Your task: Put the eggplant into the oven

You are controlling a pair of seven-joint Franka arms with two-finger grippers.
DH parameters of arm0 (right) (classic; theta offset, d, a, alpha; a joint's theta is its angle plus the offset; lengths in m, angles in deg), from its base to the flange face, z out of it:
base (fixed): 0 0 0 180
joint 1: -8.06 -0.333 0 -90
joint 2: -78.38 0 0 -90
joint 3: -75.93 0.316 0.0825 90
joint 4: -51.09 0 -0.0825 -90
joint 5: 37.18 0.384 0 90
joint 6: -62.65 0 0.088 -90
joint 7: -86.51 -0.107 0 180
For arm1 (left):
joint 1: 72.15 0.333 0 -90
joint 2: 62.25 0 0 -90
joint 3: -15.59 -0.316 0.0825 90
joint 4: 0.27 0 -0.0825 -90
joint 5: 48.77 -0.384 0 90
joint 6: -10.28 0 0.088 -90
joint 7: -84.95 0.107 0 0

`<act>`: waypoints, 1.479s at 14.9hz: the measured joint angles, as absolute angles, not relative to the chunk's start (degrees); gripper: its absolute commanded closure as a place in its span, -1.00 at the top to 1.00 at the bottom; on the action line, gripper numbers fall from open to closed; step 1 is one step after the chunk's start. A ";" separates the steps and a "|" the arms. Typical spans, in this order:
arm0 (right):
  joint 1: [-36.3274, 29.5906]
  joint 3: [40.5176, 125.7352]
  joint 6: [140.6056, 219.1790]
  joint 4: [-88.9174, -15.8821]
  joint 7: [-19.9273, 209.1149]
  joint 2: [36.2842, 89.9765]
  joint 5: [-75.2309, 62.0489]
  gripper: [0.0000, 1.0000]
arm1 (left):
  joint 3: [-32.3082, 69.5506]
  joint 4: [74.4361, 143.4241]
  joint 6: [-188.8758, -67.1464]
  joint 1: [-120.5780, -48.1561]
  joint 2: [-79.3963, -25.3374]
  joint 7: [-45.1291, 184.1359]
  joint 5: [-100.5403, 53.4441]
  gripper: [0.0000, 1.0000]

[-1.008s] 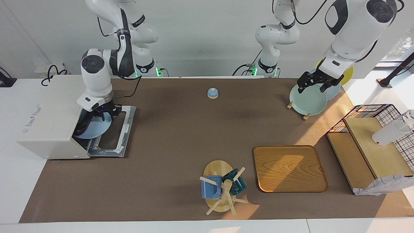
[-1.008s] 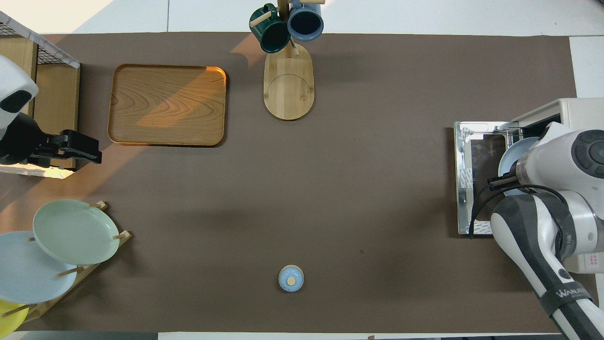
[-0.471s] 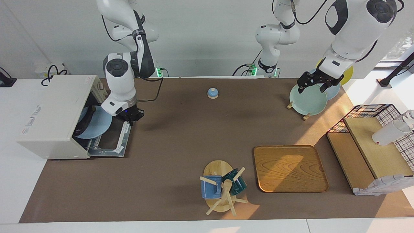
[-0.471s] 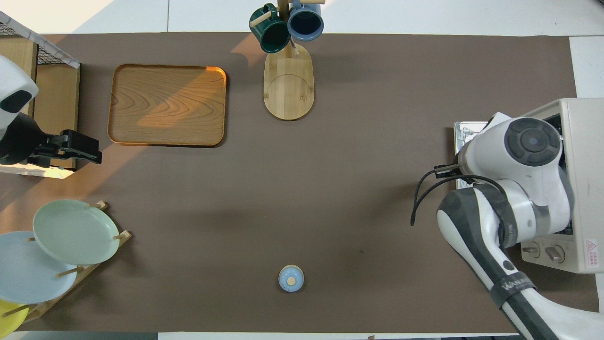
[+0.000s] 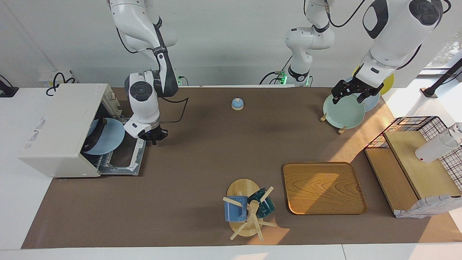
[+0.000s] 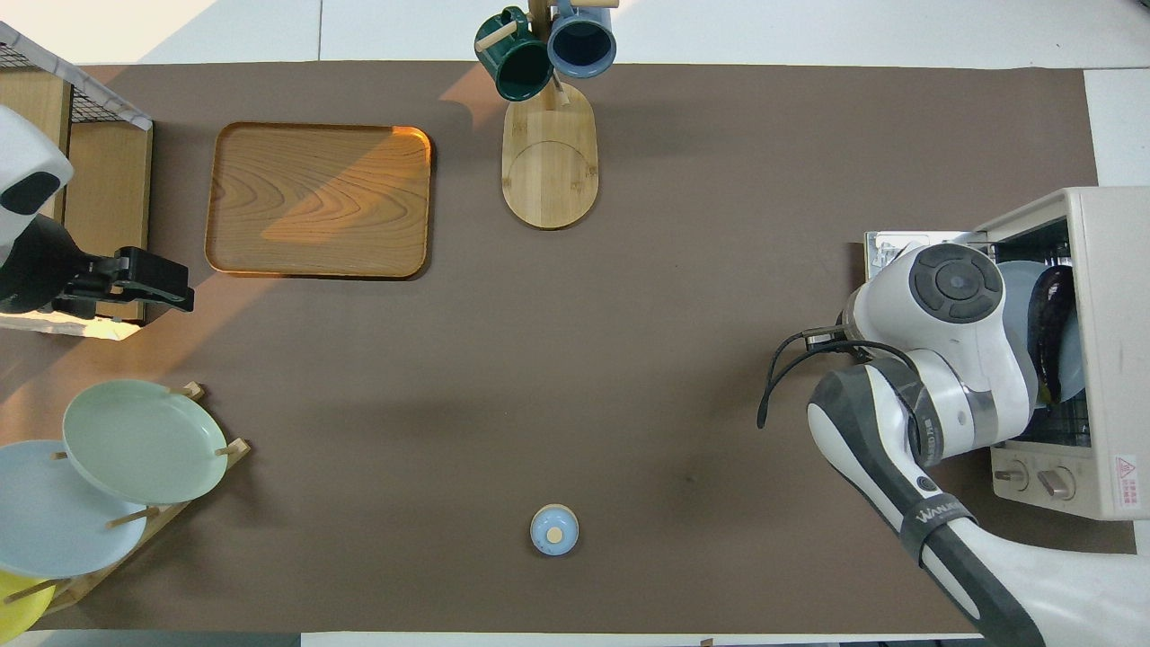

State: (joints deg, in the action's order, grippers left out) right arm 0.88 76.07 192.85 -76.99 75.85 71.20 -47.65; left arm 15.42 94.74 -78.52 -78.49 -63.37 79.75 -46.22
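At left of the facing frame, the right gripper point(image 5: 156, 138), clenched empty, had withdrawn from the oven point(image 5: 57, 130); the eggplant point(image 6: 1049, 323) lay inside on its plate point(image 5: 108, 139), so placement looked done.

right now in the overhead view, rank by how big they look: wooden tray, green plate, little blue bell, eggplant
1. wooden tray
2. green plate
3. eggplant, partly hidden inside the oven
4. blue bell
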 measured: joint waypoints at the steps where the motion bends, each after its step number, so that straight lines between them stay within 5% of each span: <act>1: 1.23 76.04 193.12 -77.25 75.85 71.06 -47.65 -1.00 | 15.42 94.74 -78.52 -78.49 -63.37 79.75 -46.22 1.00; 14: 2.61 76.14 192.22 -77.70 76.85 70.94 -52.15 -1.00 | 15.42 94.74 -78.52 -78.49 -63.37 79.75 -46.22 1.00; 22: 5.23 77.50 173.51 -64.05 92.50 72.57 -53.83 -1.00 | 15.42 94.74 -78.52 -78.49 -63.37 79.75 -46.22 1.00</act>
State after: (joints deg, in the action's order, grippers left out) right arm 5.23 77.50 173.51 -64.05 92.50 72.57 -53.83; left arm 15.42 94.74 -78.52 -78.49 -63.37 79.75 -46.22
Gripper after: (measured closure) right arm 0.991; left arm 0.000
